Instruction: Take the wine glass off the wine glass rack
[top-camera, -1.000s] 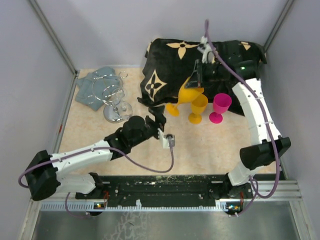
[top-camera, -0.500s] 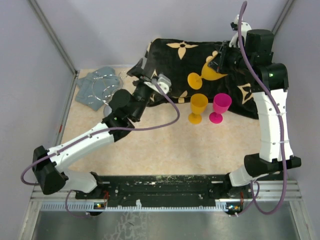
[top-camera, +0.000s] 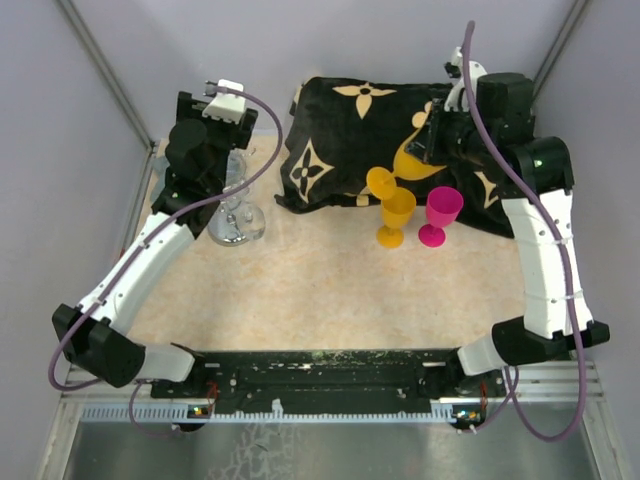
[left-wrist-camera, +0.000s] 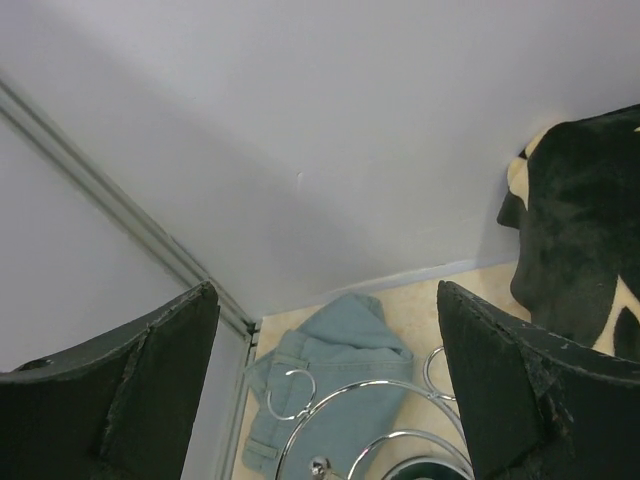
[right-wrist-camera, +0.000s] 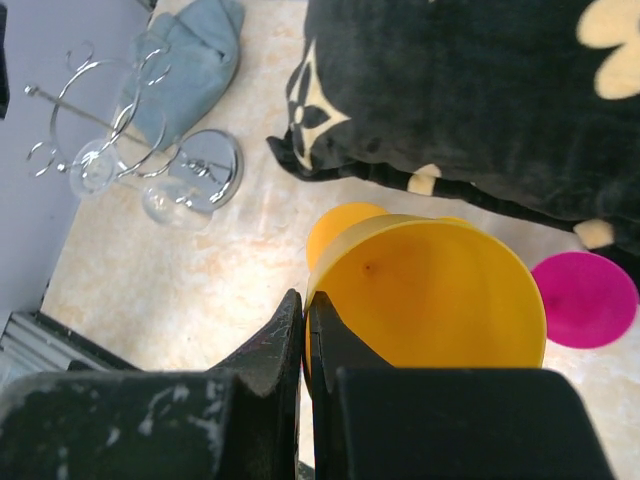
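Note:
The chrome wire wine glass rack (top-camera: 236, 222) stands at the far left on its round shiny base; it also shows in the right wrist view (right-wrist-camera: 100, 110) and the left wrist view (left-wrist-camera: 390, 420). A clear wine glass hangs from its rings, bowl down. My left gripper (top-camera: 192, 105) is open and empty, high above the rack and tilted toward the back wall; in its own view (left-wrist-camera: 325, 300) the rack's rings lie below between the fingers. My right gripper (top-camera: 428, 140) is shut on the rim of a tilted yellow goblet (right-wrist-camera: 430, 290), held above the table.
A grey-blue cloth (left-wrist-camera: 340, 380) lies behind the rack by the left wall. A black cushion with cream flowers (top-camera: 350, 125) fills the far middle. A second yellow goblet (top-camera: 396, 215) and a pink goblet (top-camera: 441, 212) stand in front of it.
My left arm has swung from the table's middle to the far left and risen above the rack. My right gripper has carried the yellow goblet up, then slightly down.

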